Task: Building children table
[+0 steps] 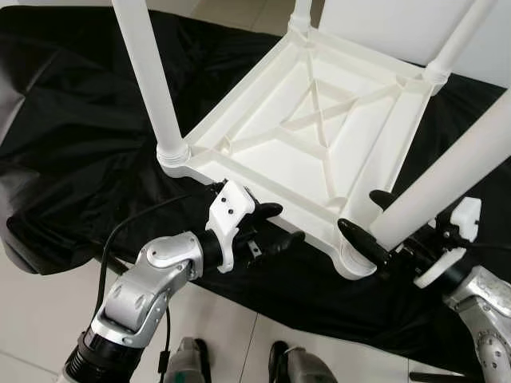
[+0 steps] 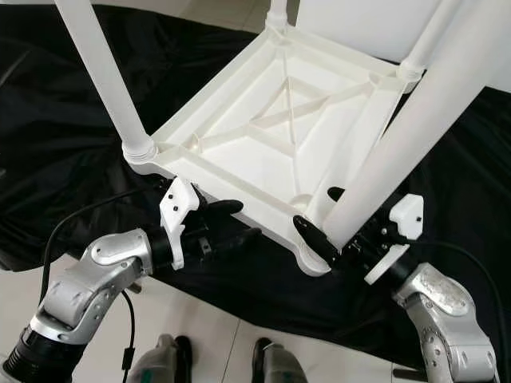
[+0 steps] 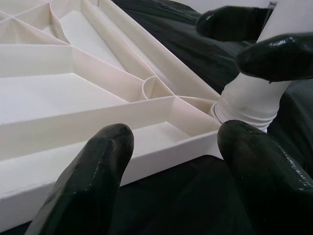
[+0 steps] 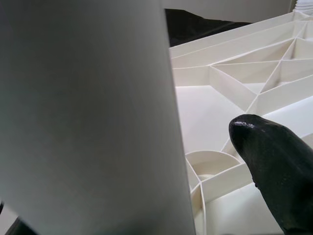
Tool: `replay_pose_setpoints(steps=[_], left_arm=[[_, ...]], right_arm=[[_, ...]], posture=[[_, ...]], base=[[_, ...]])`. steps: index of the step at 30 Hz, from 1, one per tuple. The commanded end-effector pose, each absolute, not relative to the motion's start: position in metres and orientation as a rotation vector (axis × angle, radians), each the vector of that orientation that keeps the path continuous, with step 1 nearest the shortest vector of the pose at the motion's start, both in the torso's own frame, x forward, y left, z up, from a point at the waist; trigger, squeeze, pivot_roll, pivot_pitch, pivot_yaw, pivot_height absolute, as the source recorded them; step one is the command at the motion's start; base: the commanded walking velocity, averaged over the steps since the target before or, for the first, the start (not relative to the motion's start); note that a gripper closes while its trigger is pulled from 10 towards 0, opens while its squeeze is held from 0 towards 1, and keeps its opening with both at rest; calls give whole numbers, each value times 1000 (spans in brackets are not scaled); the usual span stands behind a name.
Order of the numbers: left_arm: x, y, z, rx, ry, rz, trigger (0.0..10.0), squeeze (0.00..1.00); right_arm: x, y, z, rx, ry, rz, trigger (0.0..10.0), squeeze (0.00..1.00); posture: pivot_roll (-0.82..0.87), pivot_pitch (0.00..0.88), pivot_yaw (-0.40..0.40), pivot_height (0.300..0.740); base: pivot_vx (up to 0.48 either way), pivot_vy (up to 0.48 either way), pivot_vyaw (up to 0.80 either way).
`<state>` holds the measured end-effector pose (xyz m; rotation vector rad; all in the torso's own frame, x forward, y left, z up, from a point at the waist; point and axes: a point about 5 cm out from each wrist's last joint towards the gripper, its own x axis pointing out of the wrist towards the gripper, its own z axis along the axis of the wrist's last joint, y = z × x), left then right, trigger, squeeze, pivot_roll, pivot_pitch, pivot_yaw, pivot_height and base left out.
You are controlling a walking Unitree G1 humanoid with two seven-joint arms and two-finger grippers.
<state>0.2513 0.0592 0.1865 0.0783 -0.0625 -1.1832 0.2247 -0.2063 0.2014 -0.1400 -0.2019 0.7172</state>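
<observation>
**Fourth leg being seated in upturned table top**

The white plastic table top lies upside down on a black cloth, ribbed underside up, so that its corner sockets face upward to take the legs. Three legs are in view standing in their corners: the left leg and two at the far edge.

The near-right leg is tilted, its threaded foot at the near corner socket. Whether it is fully seated cannot be told; it leans more than the others, which suggests, in my judgement, that it is not yet home.

The right pincer is open around this leg just above the socket, one finger on each side. A low grip would give control of the foot where it must be lined up.

The left pincer stands released at the near edge of the top, fingers spread, one above the rim and one below by the cloth. I judge it is placed to steady the top against the push or turn of the leg; contact with the rim cannot be confirmed.

The cloth covers the support beneath and likely guards the top's face from scuffs. Pale floor tiles show at the near side.
</observation>
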Motion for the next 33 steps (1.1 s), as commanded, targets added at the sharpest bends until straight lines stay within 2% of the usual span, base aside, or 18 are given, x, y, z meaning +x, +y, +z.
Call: replay_pose_setpoints(steps=[1, 12, 13, 14, 15, 16, 20, 22, 27, 30, 33], left_arm=[[249, 56, 181, 83, -51, -1181, 10000, 0], [243, 51, 175, 82, -58, -1194, 10000, 0], [243, 51, 175, 84, -57, -1198, 10000, 0], [242, 52, 175, 87, -53, -1204, 10000, 0], [242, 52, 175, 90, -50, -1208, 10000, 0], [241, 52, 175, 96, -51, -1215, 10000, 0], [241, 52, 175, 98, -50, -1219, 10000, 0], [243, 52, 176, 95, -52, -1221, 10000, 0], [244, 52, 176, 95, -57, -1224, 10000, 0], [243, 50, 175, 96, -54, -1239, 10000, 0], [241, 49, 174, 93, -50, -1251, 10000, 0]], right_arm=[[225, -207, 200, -161, -190, 727, 10000, 0], [225, -200, 195, -175, -172, 776, 10000, 0], [224, -200, 194, -176, -169, 777, 7843, 0], [224, -201, 194, -185, -170, 772, 4510, 0], [224, -202, 193, -191, -171, 769, 1804, 0], [223, -202, 193, -196, -167, 768, 0, 0], [223, -203, 191, -203, -162, 757, 0, 0], [222, -206, 190, -196, -164, 682, 0, 0], [220, -205, 188, -178, -167, 632, 0, 0], [221, -206, 182, -139, -154, 474, 0, 0], [221, -203, 176, -111, -143, 401, 0, 0]], posture=[[55, 201, -56, 740], [55, 203, -45, 740], [53, 203, -42, 740], [53, 203, -40, 740], [53, 203, -40, 740], [49, 203, -35, 740], [44, 204, -33, 740], [38, 207, -32, 740], [28, 211, -33, 740], [20, 217, -33, 740], [17, 217, -34, 740]], base=[[0, 0, 0], [0, 0, 0], [0, 0, 0], [0, 0, 0], [0, 0, 0], [0, 0, 0], [0, 0, 0], [0, 0, 0], [0, 0, 0], [0, 0, 0], [0, 0, 0]])
